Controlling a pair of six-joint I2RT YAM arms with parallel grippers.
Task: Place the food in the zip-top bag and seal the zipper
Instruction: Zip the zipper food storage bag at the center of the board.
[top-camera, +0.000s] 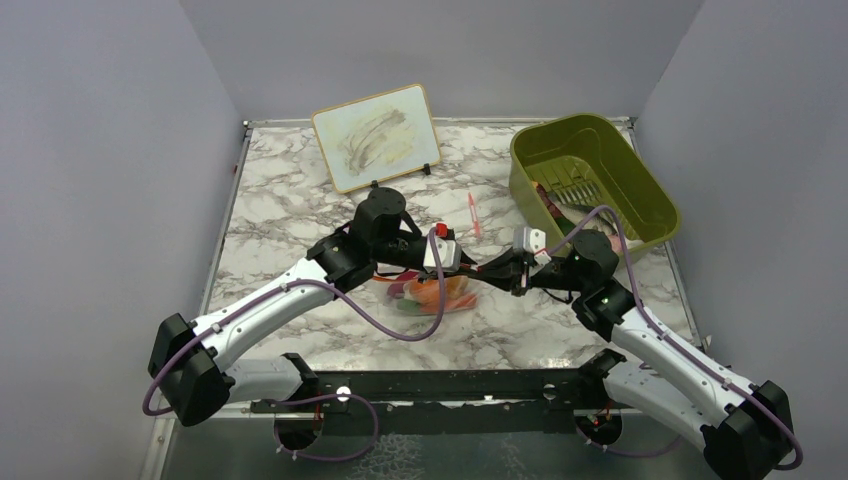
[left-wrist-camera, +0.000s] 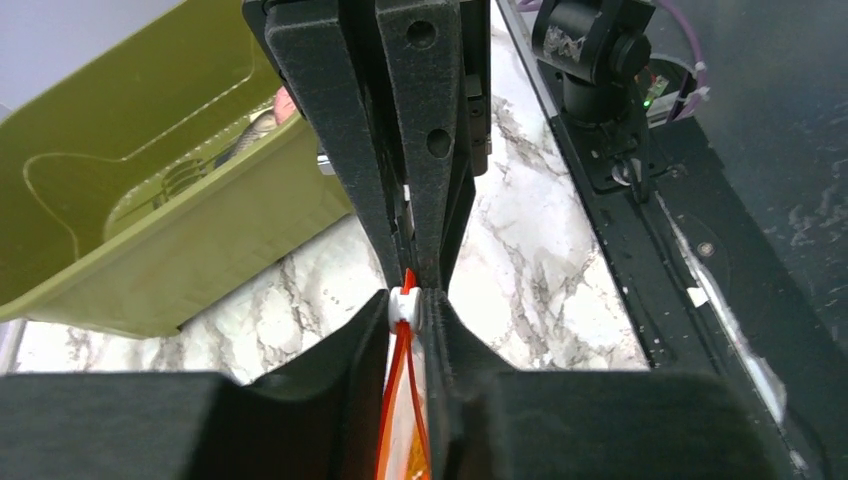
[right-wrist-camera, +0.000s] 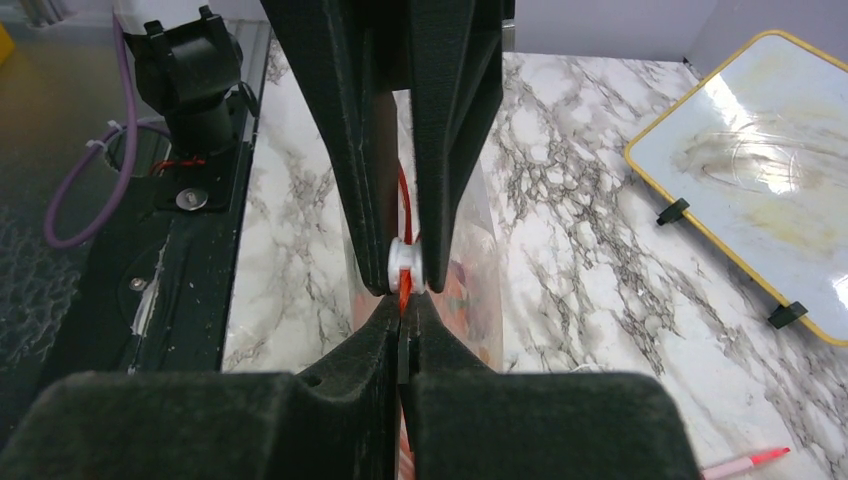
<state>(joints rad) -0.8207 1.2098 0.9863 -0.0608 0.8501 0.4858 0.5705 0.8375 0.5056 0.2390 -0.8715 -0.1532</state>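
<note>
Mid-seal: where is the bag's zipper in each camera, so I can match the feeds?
Top external: too small to make out, where left gripper and right gripper meet mid-table.
Left wrist: zipper at bottom centre, orange strip under its white slider, pinched between closed jaws.
Right wrist: centre, orange strip above the slider, between closed jaws.
Shared landmark: the marble table, in all three.

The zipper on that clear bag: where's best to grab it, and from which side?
By its white slider, pinched across the zipper's flat faces, coming end-on: it is the only raised knob. The left gripper does this; the right gripper clamps the strip beside it.
</note>
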